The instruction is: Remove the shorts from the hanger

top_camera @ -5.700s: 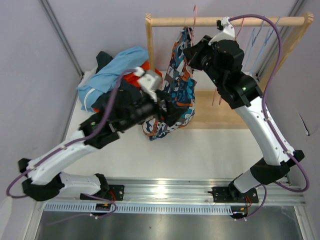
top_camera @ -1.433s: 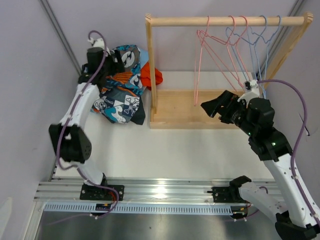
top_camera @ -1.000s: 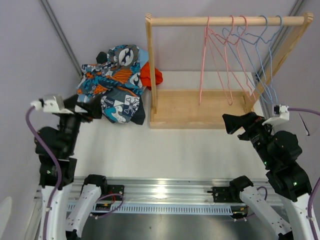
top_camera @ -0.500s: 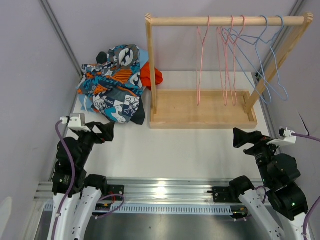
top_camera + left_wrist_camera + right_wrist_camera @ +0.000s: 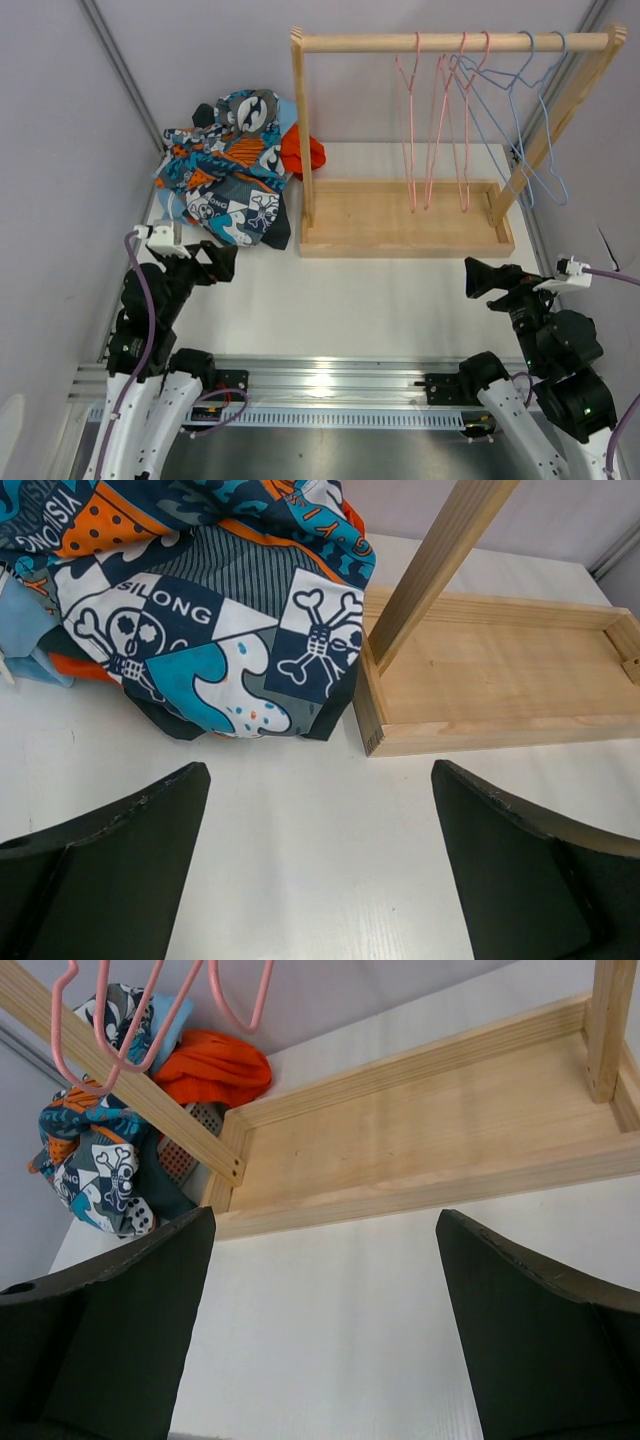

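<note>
The shorts (image 5: 228, 165) lie in a heap at the back left of the table. The cartoon-print pair (image 5: 200, 610) is on top, with orange-red shorts (image 5: 305, 152) beside the rack post. Several pink and blue wire hangers (image 5: 462, 110) hang bare on the wooden rail (image 5: 455, 43). My left gripper (image 5: 222, 262) is open and empty, high over the table in front of the heap. My right gripper (image 5: 472, 278) is open and empty in front of the rack's tray (image 5: 400, 215). The left wrist view has my left gripper (image 5: 318, 770) over bare table. In the right wrist view so is my right gripper (image 5: 325, 1215).
The wooden rack stands at the back with a post (image 5: 430, 570) at each end of its tray (image 5: 420, 1120). Pink hangers (image 5: 130, 1020) dangle above the tray. Light blue fabric (image 5: 25, 630) pokes out at the heap's left. Grey walls close in on both sides.
The print shorts have come off the hanger and now top the heap. Both arms have drawn back and now barely move, jaws still open. The bare hangers are swinging.
</note>
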Motion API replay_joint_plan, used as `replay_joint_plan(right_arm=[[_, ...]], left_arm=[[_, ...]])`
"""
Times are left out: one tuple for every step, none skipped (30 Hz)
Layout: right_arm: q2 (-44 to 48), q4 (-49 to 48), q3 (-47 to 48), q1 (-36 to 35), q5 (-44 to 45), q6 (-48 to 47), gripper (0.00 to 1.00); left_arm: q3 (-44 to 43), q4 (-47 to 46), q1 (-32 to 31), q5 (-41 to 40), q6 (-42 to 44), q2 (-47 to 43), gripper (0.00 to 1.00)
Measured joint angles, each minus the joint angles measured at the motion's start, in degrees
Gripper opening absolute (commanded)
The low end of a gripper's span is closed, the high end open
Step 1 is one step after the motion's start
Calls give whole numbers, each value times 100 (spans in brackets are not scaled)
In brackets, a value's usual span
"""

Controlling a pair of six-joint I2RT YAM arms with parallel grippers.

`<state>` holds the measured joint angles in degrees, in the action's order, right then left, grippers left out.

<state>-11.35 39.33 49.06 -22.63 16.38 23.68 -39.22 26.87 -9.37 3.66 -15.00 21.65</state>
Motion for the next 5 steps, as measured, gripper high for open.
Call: replay_joint_plan(right_arm=[[26,0,0,0,-11,2,99],[50,2,0,0,-20,0,100],[72,0,0,-2,-24,0,99],[87,-2,0,-4,-33,-2,99],[103,-7,0,-9,-50,-17,99]], left_arm=[[0,15,0,-2,0,33,99],[0,33,0,-7,0,57,99],[0,52,0,-20,-2,79,99],[0,66,0,-33,-2,92,99],[0,76,0,-50,-2,101,99]])
